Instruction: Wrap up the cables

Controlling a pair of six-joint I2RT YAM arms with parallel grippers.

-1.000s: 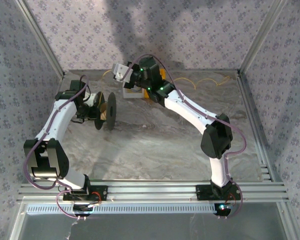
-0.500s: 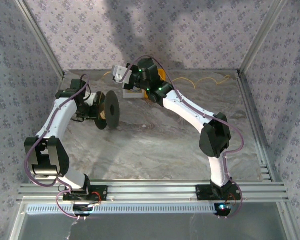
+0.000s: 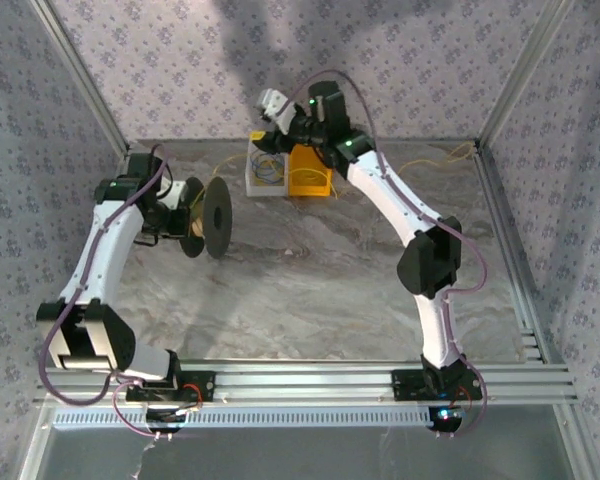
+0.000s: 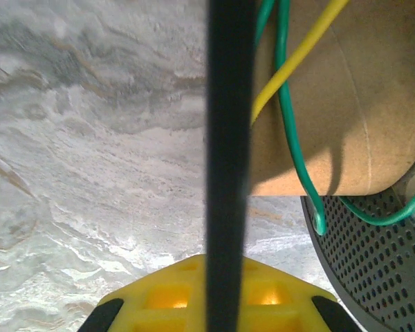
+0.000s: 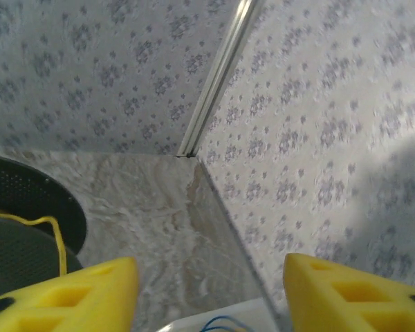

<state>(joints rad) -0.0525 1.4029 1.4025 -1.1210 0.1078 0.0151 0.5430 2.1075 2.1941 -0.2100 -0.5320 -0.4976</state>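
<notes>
**L hand on spool, R hand raised & open**

Top view: L hand (image 3: 178,205) sits at 9–10 o'clock above the counter (image 3: 310,290), partly hidden by its own wrist. The black spool (image 3: 217,217) stands on edge against it. In the L wrist cam the yellow fingers (image 4: 155,301) are clamped on the spool rim, which cuts vertically thru the frame. The yellow cable (image 4: 297,59) crosses the cardboard core (image 4: 346,104) beside a green wire (image 4: 295,138); both run out of frame at the top. More yellow cable lies loose at 1–2 o'clock, faint & hard to trace. R hand (image 3: 273,103) is up at 12 o'clock near the back wall, fingers (image 5: 62,297) apart w/ nothing btwn. The white box (image 3: 263,178) & yellow box (image 3: 308,172) sit below it, coiled wire in the white one.
</notes>
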